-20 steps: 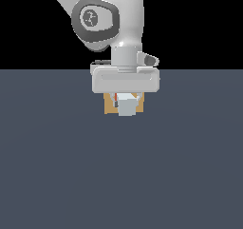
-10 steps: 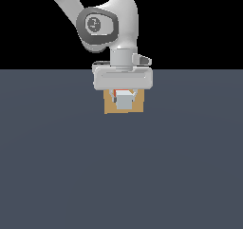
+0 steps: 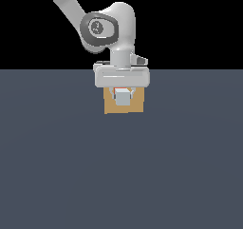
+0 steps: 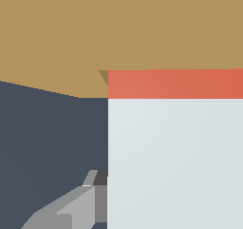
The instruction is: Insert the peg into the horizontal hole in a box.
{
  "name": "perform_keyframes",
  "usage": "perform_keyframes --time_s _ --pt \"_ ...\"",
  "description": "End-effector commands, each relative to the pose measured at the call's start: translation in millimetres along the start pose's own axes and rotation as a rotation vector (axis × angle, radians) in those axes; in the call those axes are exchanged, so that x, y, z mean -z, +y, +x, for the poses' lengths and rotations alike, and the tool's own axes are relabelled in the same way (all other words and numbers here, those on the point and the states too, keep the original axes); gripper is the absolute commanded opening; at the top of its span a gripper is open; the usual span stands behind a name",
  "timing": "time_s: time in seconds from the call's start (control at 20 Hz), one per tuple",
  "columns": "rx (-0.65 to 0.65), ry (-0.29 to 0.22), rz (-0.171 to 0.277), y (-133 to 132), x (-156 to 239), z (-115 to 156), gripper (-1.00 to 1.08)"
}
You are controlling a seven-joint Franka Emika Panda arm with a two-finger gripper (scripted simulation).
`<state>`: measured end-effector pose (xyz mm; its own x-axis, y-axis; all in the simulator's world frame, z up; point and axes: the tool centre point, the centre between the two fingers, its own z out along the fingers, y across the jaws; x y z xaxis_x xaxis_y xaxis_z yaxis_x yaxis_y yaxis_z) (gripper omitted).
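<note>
The tan box stands on the dark floor near the middle of the exterior view. My gripper hangs right in front of its face, shut on the peg. The peg's pale grey-white end faces the camera, with a thin strip of orange-red above it. The hole is hidden behind the peg and gripper. In the wrist view the peg fills much of the picture, its orange-red part meeting the tan box. One grey finger lies against the peg's pale side.
The dark grey-blue floor spreads all around the box. The arm's white links rise above the box toward the exterior view's left.
The gripper has carried the peg farther away, toward the box face, and the arm's upper links have swung back with it. The peg now looks smaller against the box.
</note>
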<state>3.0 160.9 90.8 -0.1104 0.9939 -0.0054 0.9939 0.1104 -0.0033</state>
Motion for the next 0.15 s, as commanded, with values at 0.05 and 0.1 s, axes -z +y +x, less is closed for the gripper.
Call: perform_keyframes --time_s 0.05,0.1 --pt "0.01 0.006 -0.007 2.5 2.8 9.4 -1.0" --pt "0.01 0.006 -0.007 2.5 2.8 9.0 -1.0"
